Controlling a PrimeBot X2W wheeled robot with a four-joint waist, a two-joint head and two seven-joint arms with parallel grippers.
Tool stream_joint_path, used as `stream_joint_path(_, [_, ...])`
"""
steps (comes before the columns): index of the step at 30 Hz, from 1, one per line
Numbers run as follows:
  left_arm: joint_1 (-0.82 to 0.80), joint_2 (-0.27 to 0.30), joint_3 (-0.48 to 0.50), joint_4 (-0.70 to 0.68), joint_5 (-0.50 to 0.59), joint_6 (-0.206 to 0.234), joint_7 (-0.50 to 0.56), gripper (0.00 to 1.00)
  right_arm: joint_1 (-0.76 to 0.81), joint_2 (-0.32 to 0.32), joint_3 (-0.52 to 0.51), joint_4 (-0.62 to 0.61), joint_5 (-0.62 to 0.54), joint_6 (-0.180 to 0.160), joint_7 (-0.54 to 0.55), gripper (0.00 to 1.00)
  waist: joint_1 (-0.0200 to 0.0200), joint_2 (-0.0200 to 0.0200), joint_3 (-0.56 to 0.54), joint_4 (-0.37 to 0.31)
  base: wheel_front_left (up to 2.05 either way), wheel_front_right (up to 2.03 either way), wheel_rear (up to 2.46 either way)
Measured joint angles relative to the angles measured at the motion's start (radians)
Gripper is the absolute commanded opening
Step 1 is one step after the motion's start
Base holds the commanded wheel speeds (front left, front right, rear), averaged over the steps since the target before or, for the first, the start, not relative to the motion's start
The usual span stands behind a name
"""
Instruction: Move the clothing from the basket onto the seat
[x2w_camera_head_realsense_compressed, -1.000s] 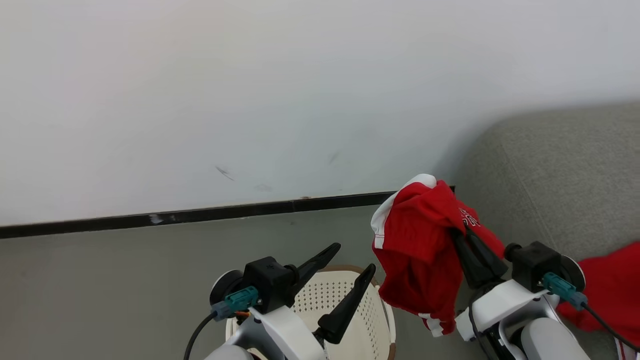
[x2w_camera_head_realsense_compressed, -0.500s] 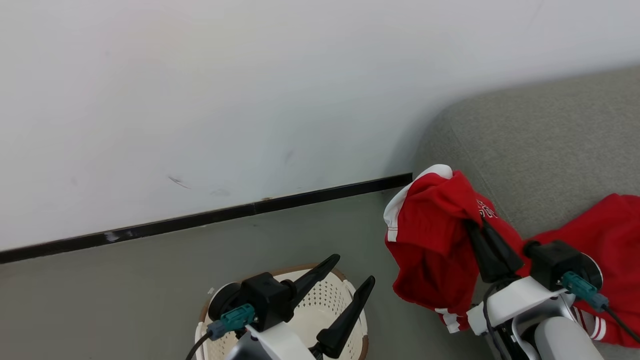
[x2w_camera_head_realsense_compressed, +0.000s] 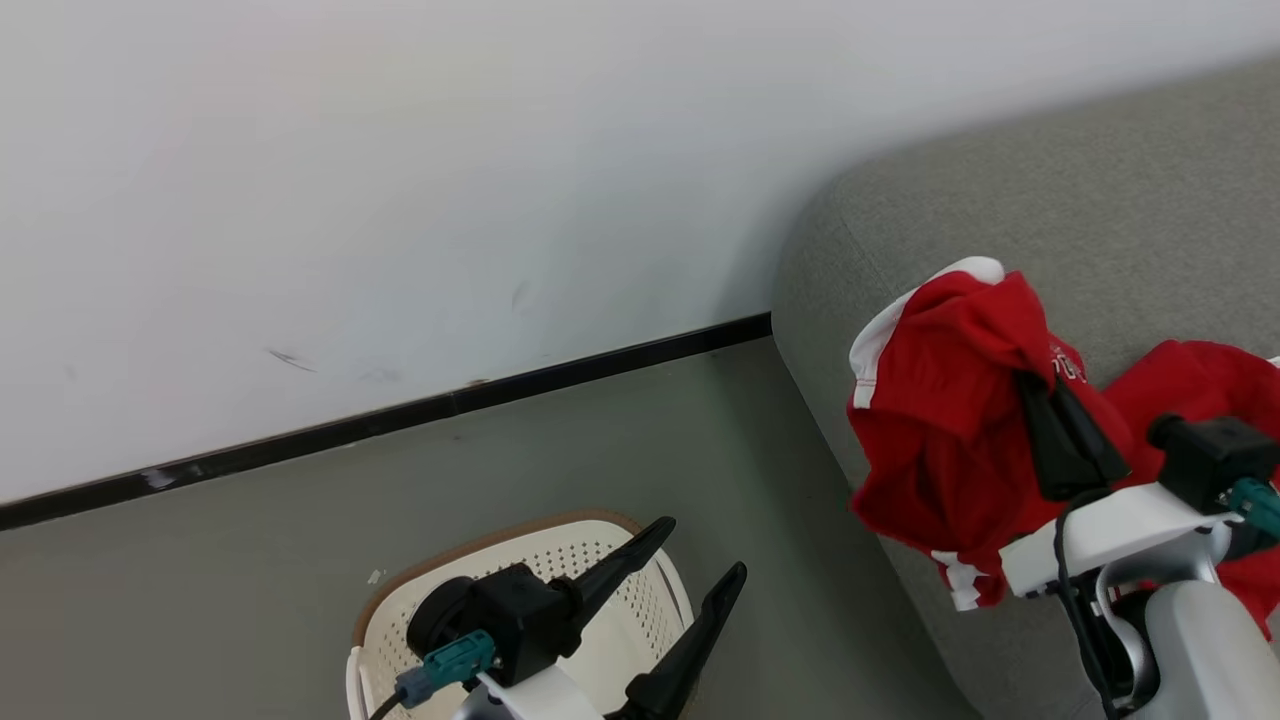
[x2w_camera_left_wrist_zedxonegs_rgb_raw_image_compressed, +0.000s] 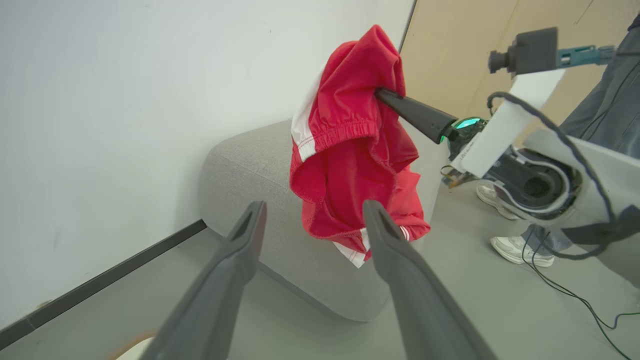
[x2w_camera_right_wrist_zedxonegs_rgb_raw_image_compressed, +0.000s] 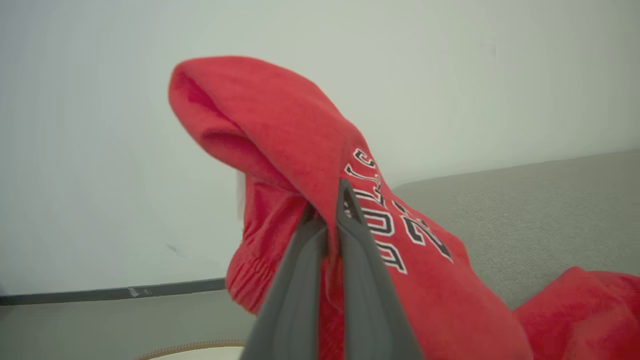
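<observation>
**Item 1 – right gripper** (x2w_camera_head_realsense_compressed: 1040, 400) (x2w_camera_right_wrist_zedxonegs_rgb_raw_image_compressed: 327, 210) (x2w_camera_left_wrist_zedxonegs_rgb_raw_image_compressed: 381, 93). The two dark fingers are pressed together and pinch a fold of the held red garment. It is raised above the left end of the seat.

**Item 2 – held red garment** (x2w_camera_head_realsense_compressed: 930, 420) (x2w_camera_left_wrist_zedxonegs_rgb_raw_image_compressed: 350, 150) (x2w_camera_right_wrist_zedxonegs_rgb_raw_image_compressed: 280, 115). Soft bright red fabric with white trim, a gathered elastic band and white lettering that is creased and only partly legible. It hangs bunched from the right gripper, over the rounded left corner of the seat and well clear of the basket. Whether its lowest hem touches the upholstery cannot be told.

**Item 3 – second red garment** (x2w_camera_head_realsense_compressed: 1190, 390) (x2w_camera_right_wrist_zedxonegs_rgb_raw_image_compressed: 575, 310). It lies crumpled on the seat cushion, just beyond the right gripper and toward the right edge of the head view.

**Item 4 – seat** (x2w_camera_head_realsense_compressed: 1050, 170) (x2w_camera_left_wrist_zedxonegs_rgb_raw_image_compressed: 250, 165) (x2w_camera_right_wrist_zedxonegs_rgb_raw_image_compressed: 525, 200). Grey upholstered sofa with rounded edges, its back against the white wall (x2w_camera_head_realsense_compressed: 400, 180).

**Item 5 – basket** (x2w_camera_head_realsense_compressed: 500, 540) (x2w_camera_right_wrist_zedxonegs_rgb_raw_image_compressed: 190, 347). Cream perforated plastic with a brown rim. It stands on the grey floor (x2w_camera_head_realsense_compressed: 250, 560), near the left end of the seat but apart from it.

**Item 6 – left gripper** (x2w_camera_head_realsense_compressed: 700, 548) (x2w_camera_left_wrist_zedxonegs_rgb_raw_image_compressed: 315, 205). The fingers are spread wide with nothing between them. It hovers over the basket.

**Item 7 – surroundings.** A black skirting strip (x2w_camera_head_realsense_compressed: 400, 415) runs along the foot of the wall. A person's white shoe (x2w_camera_left_wrist_zedxonegs_rgb_raw_image_compressed: 520, 250) and a dark cable (x2w_camera_left_wrist_zedxonegs_rgb_raw_image_compressed: 575, 295) are on the floor behind the right arm.
</observation>
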Motion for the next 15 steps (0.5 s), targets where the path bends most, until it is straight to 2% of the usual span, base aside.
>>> stream_joint_path(6, [0.0, 0.009, 0.001, -0.024, 0.007, 0.005, 0.0, 1.0, -0.063, -0.007, -0.036, 0.011, 0.035, 0.0, 0.051, 0.0, 0.0, 0.0, 0.026, -0.012, 0.0, 0.0, 0.0])
stream_joint_path(15, [0.001, 0.031, 0.014, -0.06, 0.008, 0.008, 0.0, 1.0, -0.16, -0.008, -0.144, 0.05, 0.078, 0.0, 0.114, 0.0, 0.0, 0.0, 0.07, -0.004, 0.0, 0.0, 0.0])
